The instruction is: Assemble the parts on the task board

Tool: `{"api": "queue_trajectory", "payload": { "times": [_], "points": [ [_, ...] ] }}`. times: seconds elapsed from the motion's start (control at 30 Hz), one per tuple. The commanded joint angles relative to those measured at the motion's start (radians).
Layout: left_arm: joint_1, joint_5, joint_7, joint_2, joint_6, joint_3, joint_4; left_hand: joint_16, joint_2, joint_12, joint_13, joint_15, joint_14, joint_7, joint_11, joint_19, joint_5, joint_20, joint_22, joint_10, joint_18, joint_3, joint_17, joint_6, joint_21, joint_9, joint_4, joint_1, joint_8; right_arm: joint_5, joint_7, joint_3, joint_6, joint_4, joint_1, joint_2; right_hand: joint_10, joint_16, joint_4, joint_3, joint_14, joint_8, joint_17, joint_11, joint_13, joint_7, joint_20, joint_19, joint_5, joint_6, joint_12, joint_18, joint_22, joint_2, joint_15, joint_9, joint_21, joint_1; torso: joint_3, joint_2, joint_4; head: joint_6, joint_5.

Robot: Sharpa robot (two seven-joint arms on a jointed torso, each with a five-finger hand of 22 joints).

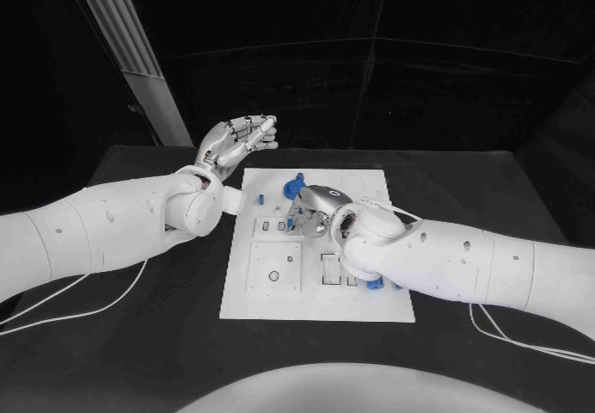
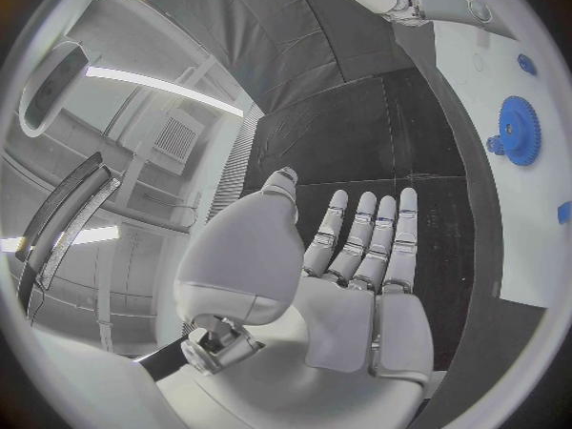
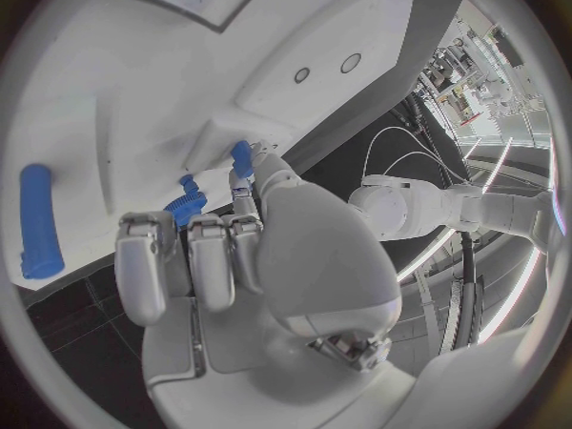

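- Pinching appears to be what the right hand (image 1: 320, 206) is doing: in the right wrist view its thumb and one fingertip (image 3: 243, 183) meet at a small blue part (image 3: 241, 157) against a raised block on the task board (image 1: 372, 305), while its other fingers lie curled side by side.
- Whether that part is truly gripped or only touched, I cannot tell; it is small and half hidden by the fingertips.
- In the head view this hand sits over the middle of the board, toward ten o'clock from the board's centre, with the blue gear (image 1: 294, 186) just beyond it at twelve o'clock.
- Another blue part, a long cylinder (image 3: 37, 221), lies flat on the board apart from the hand, and a small toothed blue piece (image 3: 185, 201) sits just beside the curled fingers.
- The left hand (image 1: 236, 140) is lifted off the table past the board's far left corner, at about eleven o'clock, fingers straight, close together and holding nothing.
- My judgement: the step in hand is seating the small part in its slot.
- To do it well, keep the part square to the opening, press straight down without twisting, and keep the curled fingers clear of the toothed piece.
- The left hand should stay away until the part is seated.
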Motion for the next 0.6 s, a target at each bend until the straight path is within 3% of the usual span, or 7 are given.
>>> {"api": "queue_trajectory", "payload": {
  "times": [0.03,0.6],
  "points": [
    [0.002,0.000,0.189,0.001,0.005,0.001,0.000,0.005,0.003,-0.001,0.001,0.000,-0.008,0.116,0.000,-0.007,0.002,0.001,-0.001,-0.007,-0.013,-0.006,0.001,-0.008,-0.004,0.001,0.000,0.007,0.003,-0.006,-0.002,0.000,0.015,0.002,0.000,0.001,0.104,0.002,-0.001,-0.006,0.106,-0.005,0.263,0.012,0.262,0.008,0.011,0.104,-0.007,-0.021,0.002,-0.015,0.263,-0.020,0.012,-0.002,0.003,0.001,0.0001,0.000,-0.0004,-0.001,0.001],
    [0.002,0.000,0.189,0.002,0.006,0.001,-0.001,0.005,0.004,-0.001,0.001,0.000,-0.008,0.116,0.000,-0.008,0.003,0.001,-0.001,-0.007,-0.013,-0.007,0.001,-0.009,-0.004,0.001,0.000,0.008,0.005,-0.010,-0.001,0.000,0.001,0.007,-0.001,-0.003,0.104,0.002,-0.006,0.002,0.106,-0.005,0.263,0.023,0.262,0.017,0.022,0.104,-0.010,-0.052,0.002,-0.015,0.263,-0.035,0.022,-0.001,0.003,0.009,-0.0004,0.000,0.0003,0.000,-0.001]
  ]
}}
